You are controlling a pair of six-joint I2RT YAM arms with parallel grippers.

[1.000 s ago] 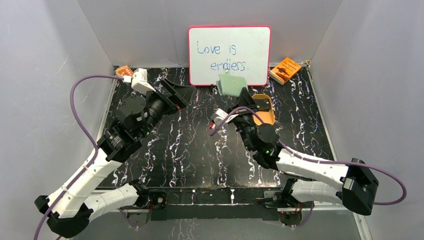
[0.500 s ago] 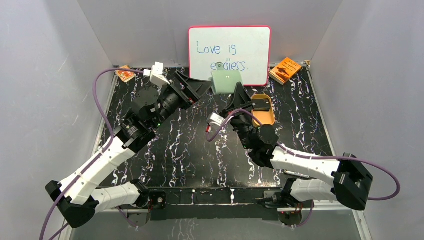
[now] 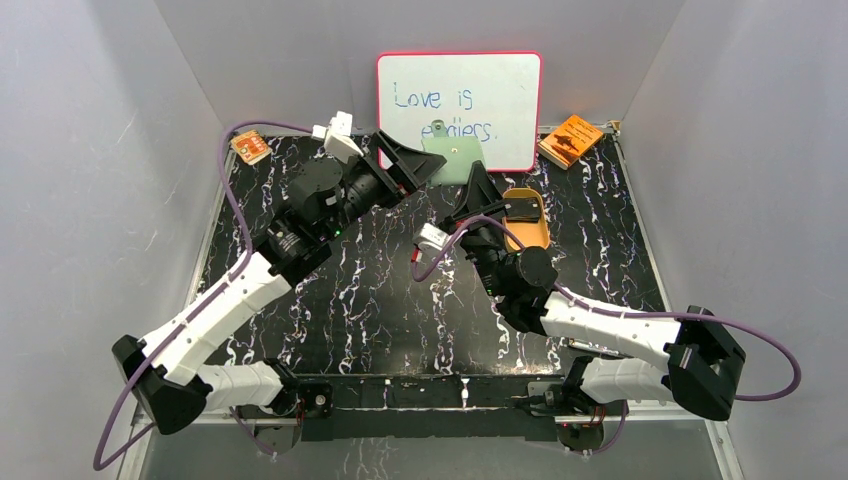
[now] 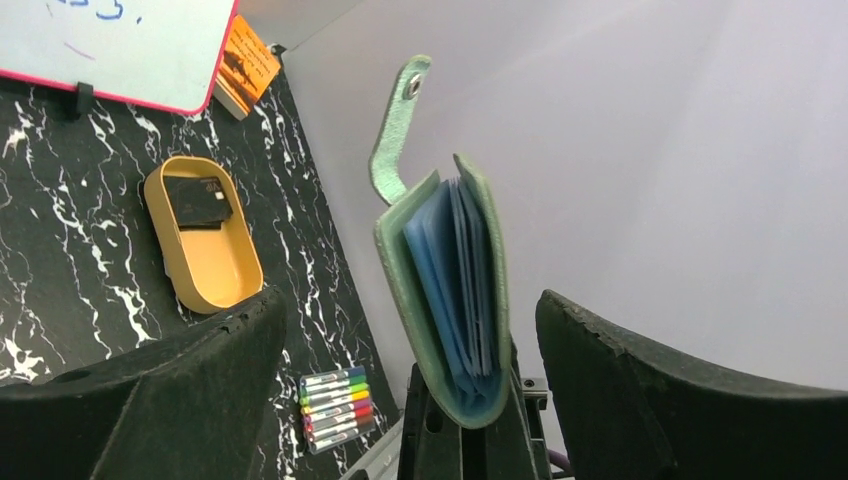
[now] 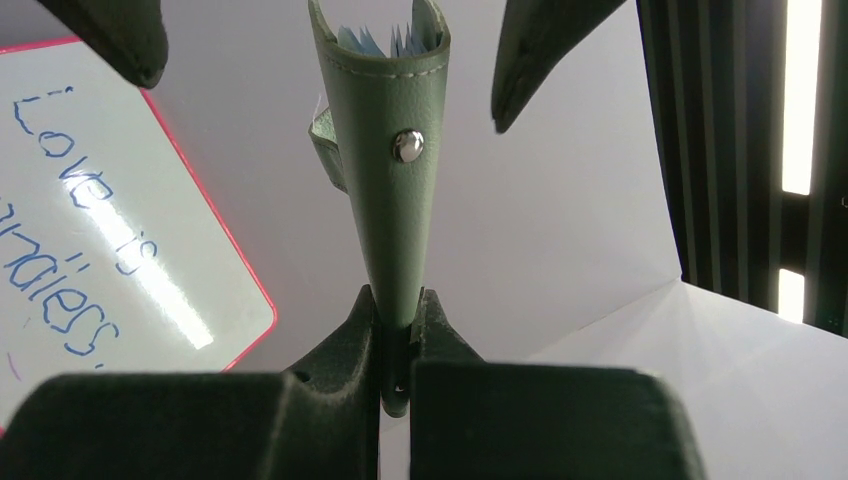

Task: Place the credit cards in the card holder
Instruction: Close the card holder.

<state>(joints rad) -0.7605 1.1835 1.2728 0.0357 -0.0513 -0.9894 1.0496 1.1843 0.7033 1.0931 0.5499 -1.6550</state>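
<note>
A black, white-veined table [image 3: 380, 300] is enclosed by plain grey walls [image 3: 100, 150], and a whiteboard [image 3: 458, 100] is propped at its far edge. The right gripper [image 5: 398, 335] is pressed together on the lower edge of the card holder [image 5: 390, 200], which is held upright, off the table. In the right wrist view its long axis runs from 6 to 12 o'clock, with the open mouth at 12 and a metal stud [image 5: 407, 146] turned toward the camera. Its pale blue pockets [image 4: 450, 290] are shown in the left wrist view, with the strap [image 4: 395, 130] raised toward 11 o'clock. The left gripper [image 3: 412, 165] is spread wide. Its fingers [image 4: 620, 380] are placed either side of the holder's mouth, apart from it, and nothing is gripped. In the top view, at 4 o'clock from the holder, a tan tray [image 3: 530, 235] is set on the table. Dark credit cards [image 3: 519, 209] are laid in its far end, and their number cannot be told.
</note>
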